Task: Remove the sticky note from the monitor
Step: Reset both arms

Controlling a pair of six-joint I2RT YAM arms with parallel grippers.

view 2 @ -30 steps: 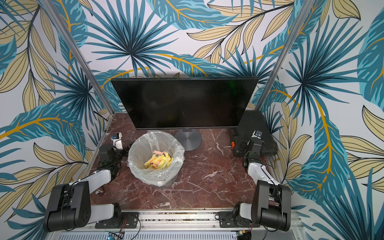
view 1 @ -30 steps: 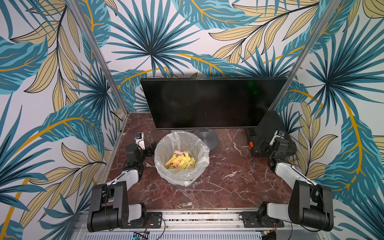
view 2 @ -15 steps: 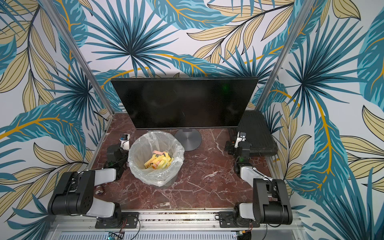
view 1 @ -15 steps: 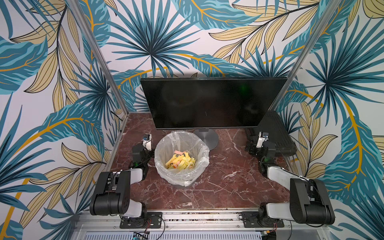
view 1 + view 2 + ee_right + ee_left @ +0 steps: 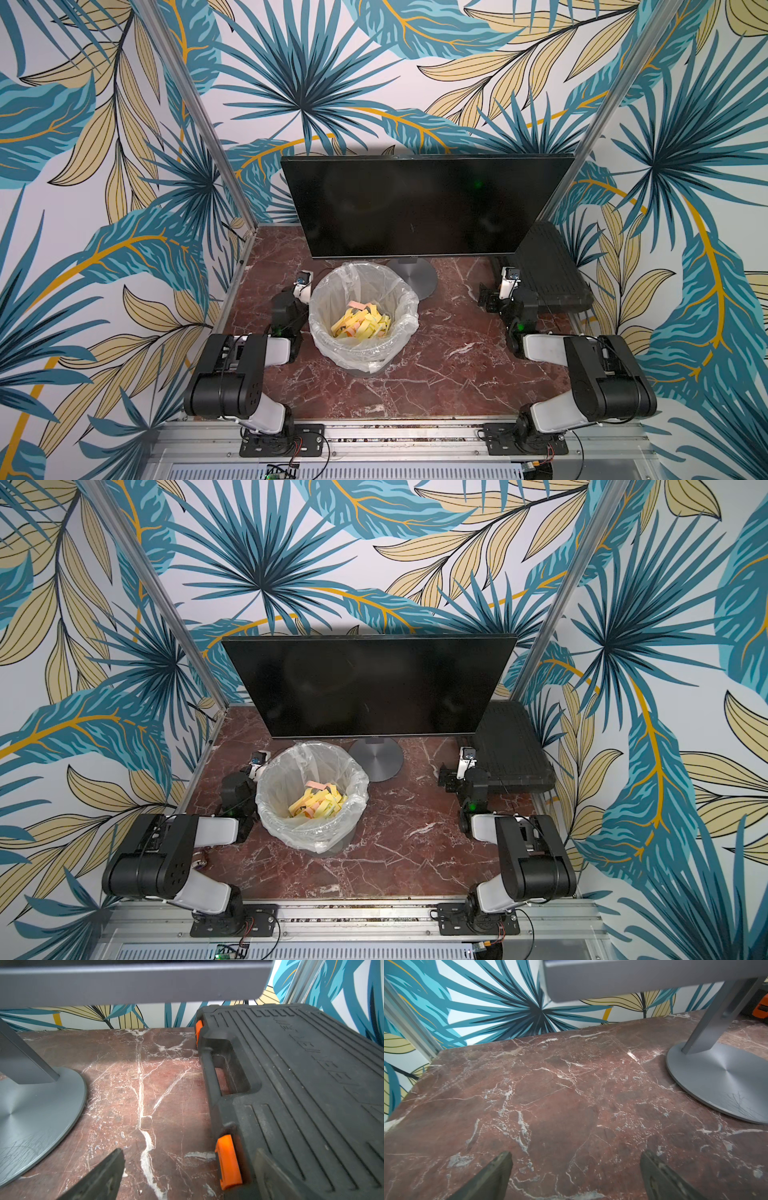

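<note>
The monitor (image 5: pixel 424 208) stands at the back of the marble table, its black screen bare in both top views (image 5: pixel 365 683); the sticky note is out of view. The monitor's round grey base (image 5: pixel 415 276) sits behind the bin. My left gripper (image 5: pixel 576 1154) is open and empty, low over bare marble beside the bin, with the base (image 5: pixel 716 1084) ahead of it. My right gripper (image 5: pixel 189 1152) is open and empty too, one finger (image 5: pixel 270 1169) over the edge of the black case. In a top view the right gripper (image 5: pixel 488 295) is next to that case.
A bin lined with clear plastic (image 5: pixel 409 303) stands mid-table and holds several yellow and pink paper slips (image 5: pixel 361 322). A ribbed black case (image 5: pixel 548 270) with orange latches (image 5: pixel 227 1161) lies at the back right. Both arms are folded low by the front rail (image 5: pixel 399 432).
Both arms have folded down and drawn inward: the left gripper moved right to the bin's side, the right gripper moved left off the case. Both stayed open.
</note>
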